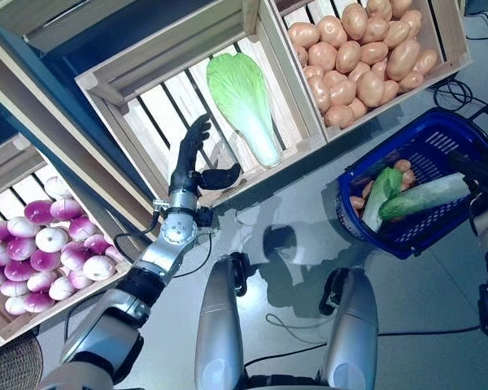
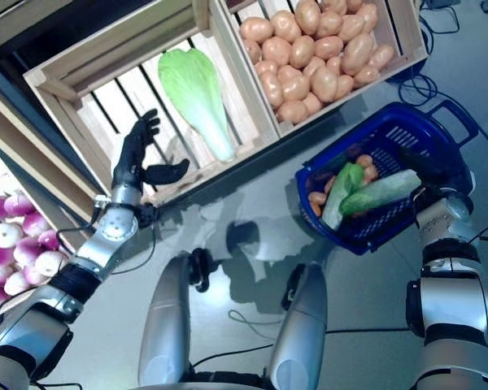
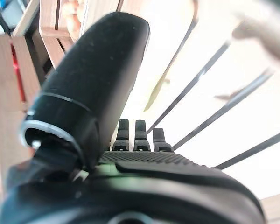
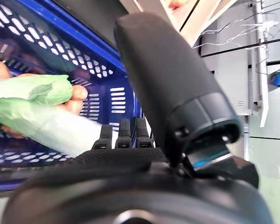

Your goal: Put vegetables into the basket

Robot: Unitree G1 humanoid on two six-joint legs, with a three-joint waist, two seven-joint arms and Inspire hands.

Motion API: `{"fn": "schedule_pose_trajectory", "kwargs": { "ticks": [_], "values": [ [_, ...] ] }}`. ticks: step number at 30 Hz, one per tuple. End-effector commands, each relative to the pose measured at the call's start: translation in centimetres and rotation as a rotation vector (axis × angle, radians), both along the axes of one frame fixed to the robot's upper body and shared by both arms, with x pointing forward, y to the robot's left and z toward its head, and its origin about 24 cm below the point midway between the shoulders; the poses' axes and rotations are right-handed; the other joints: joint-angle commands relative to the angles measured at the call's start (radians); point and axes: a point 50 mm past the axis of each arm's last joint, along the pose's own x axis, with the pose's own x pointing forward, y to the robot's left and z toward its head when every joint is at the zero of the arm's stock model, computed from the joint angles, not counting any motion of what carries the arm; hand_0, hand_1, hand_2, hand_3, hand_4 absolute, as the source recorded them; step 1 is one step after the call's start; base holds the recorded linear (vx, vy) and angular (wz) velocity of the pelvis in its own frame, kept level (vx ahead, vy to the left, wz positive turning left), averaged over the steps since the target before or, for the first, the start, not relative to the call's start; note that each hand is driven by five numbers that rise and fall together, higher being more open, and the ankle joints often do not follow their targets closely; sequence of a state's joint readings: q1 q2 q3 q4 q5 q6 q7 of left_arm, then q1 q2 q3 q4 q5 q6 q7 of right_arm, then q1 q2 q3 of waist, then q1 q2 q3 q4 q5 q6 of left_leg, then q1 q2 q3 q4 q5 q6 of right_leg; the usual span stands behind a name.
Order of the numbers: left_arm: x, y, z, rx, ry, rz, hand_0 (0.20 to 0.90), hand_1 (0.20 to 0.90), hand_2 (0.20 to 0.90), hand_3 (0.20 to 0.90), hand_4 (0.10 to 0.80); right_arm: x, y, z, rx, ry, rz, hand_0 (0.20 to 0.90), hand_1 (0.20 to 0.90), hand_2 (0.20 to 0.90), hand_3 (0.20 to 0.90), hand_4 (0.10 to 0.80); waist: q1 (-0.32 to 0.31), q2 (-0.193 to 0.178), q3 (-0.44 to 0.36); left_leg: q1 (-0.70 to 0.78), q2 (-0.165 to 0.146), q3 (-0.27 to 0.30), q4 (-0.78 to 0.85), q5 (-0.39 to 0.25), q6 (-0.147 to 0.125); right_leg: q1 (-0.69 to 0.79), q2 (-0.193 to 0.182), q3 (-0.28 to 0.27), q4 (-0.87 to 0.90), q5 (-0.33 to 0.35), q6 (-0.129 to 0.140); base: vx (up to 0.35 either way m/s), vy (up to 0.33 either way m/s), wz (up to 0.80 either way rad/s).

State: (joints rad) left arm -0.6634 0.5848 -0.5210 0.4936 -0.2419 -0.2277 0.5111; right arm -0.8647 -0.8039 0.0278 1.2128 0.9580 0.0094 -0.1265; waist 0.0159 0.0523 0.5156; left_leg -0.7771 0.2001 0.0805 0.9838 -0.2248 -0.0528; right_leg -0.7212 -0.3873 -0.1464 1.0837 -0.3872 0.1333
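My left hand (image 1: 189, 162) is open, fingers straight and thumb spread, over the front edge of a wooden crate (image 1: 138, 122). A pale green napa cabbage (image 1: 242, 101) lies in that crate, just right of the hand and apart from it. The hand's fingers also show in the left wrist view (image 3: 135, 135) over the crate's slats. The blue basket (image 1: 439, 138) stands on the floor at the right and holds long green vegetables (image 1: 427, 195) and small orange ones (image 1: 403, 166). My right hand (image 4: 121, 135) is open at the basket's near rim, beside a green vegetable (image 4: 42, 116).
A crate of brown potatoes (image 1: 366, 57) stands behind the basket. A crate of purple and white round vegetables (image 1: 41, 252) is at the lower left. Grey floor (image 1: 301, 219) lies between the stand and the basket.
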Motion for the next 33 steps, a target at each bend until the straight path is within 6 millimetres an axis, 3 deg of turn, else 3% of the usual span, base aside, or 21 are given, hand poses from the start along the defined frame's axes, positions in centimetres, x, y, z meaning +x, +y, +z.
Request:
{"fn": "schedule_pose_trajectory", "kwargs": {
  "ticks": [1, 5, 7, 8, 12, 15, 21, 29, 33],
  "values": [
    [0.8, 1.8, 7.0, 0.231, -0.312, 0.129, 0.9, 0.9, 0.9, 0.9, 0.8, -0.3, -1.6, 3.7, -0.094, -0.089, -0.014, 0.9, 0.9, 0.9, 0.9, 0.8, -0.016, -0.025, -0.082, 0.13, 0.06, -0.014, -0.087, -0.092, -0.053, 0.047, -0.006, 0.026, -0.132, 0.13, -0.014, -0.016, 0.018, -0.07],
    [1.3, 3.4, 10.9, 0.621, -0.453, 0.277, 0.9, 0.9, 0.9, 0.9, 0.8, -0.2, -1.4, 4.1, -0.121, -0.099, 0.028, 0.9, 0.9, 0.9, 0.9, 0.8, -0.036, -0.026, -0.096, 0.144, 0.075, 0.0, -0.115, -0.077, -0.061, 0.057, 0.004, 0.031, -0.155, 0.137, -0.011, 0.002, 0.03, -0.06],
    [1.3, 4.0, 11.8, 0.737, -0.49, 0.32, 0.9, 0.9, 0.9, 0.9, 0.8, 0.0, -1.2, 4.2, -0.137, -0.101, 0.052, 0.9, 0.9, 0.9, 0.9, 0.8, -0.043, -0.025, -0.101, 0.148, 0.079, 0.005, -0.123, -0.072, -0.062, 0.058, 0.007, 0.034, -0.161, 0.139, -0.01, 0.004, 0.056, -0.1],
    [1.3, 4.6, 12.8, 0.913, -0.543, 0.37, 0.9, 0.9, 0.9, 0.9, 0.8, 0.1, -1.0, 4.2, -0.165, -0.102, 0.084, 0.9, 0.9, 0.9, 0.9, 0.8, -0.051, -0.024, -0.104, 0.15, 0.084, 0.01, -0.126, -0.07, -0.064, 0.059, 0.009, 0.037, -0.164, 0.14, -0.009, 0.005, 0.08, -0.12],
    [1.7, 5.9, 13.5, 1.316, -0.528, 0.393, 0.9, 0.9, 0.9, 0.9, 0.8, 0.2, -0.7, 3.8, -0.192, -0.081, 0.134, 0.9, 0.9, 0.9, 0.9, 0.8, -0.077, -0.016, -0.109, 0.153, 0.101, 0.016, -0.107, -0.103, -0.08, 0.058, 0.009, 0.053, -0.155, 0.117, 0.007, 0.055, 0.088, -0.18],
    [2.1, 6.0, 13.7, 1.486, -0.52, 0.381, 0.9, 0.9, 0.9, 0.9, 0.8, 0.1, -0.9, 3.8, -0.187, -0.068, 0.14, 0.9, 0.9, 0.9, 0.9, 0.8, -0.098, -0.006, -0.107, 0.142, 0.106, 0.025, -0.1, -0.107, -0.083, 0.042, 0.007, 0.068, -0.157, 0.123, 0.012, -0.016, 0.11, -0.09],
    [3.0, 5.1, 13.2, 1.685, -0.462, 0.301, 0.9, 0.9, 0.9, 0.9, 0.8, 0.1, -1.2, 4.4, -0.189, -0.051, 0.141, 0.9, 0.9, 0.9, 0.9, 0.8, -0.128, 0.013, -0.09, 0.12, 0.109, 0.038, -0.077, -0.116, -0.092, 0.015, 0.004, 0.097, -0.16, 0.133, 0.023, -0.008, 0.101, -0.14],
    [3.6, 6.2, 13.8, 1.674, -0.323, 0.365, 0.9, 0.9, 0.9, 0.9, 0.8, 0.2, -1.3, 4.9, -0.189, -0.053, 0.139, 0.9, 0.9, 0.9, 0.9, 0.8, -0.154, 0.023, -0.057, 0.073, 0.111, 0.052, -0.053, -0.118, -0.103, -0.031, 0.005, 0.124, -0.174, 0.161, 0.042, -0.043, 0.055, -0.1],
    [3.6, 6.0, 13.8, 1.687, -0.361, 0.345, 0.9, 0.9, 0.9, 0.9, 0.8, 0.1, -1.3, 4.5, -0.173, -0.057, 0.129, 0.9, 0.9, 0.9, 0.9, 0.8, -0.157, 0.02, -0.038, 0.051, 0.116, 0.057, -0.044, -0.117, -0.106, -0.045, 0.004, 0.126, -0.183, 0.174, 0.048, -0.053, 0.016, -0.07]
  ]
}}
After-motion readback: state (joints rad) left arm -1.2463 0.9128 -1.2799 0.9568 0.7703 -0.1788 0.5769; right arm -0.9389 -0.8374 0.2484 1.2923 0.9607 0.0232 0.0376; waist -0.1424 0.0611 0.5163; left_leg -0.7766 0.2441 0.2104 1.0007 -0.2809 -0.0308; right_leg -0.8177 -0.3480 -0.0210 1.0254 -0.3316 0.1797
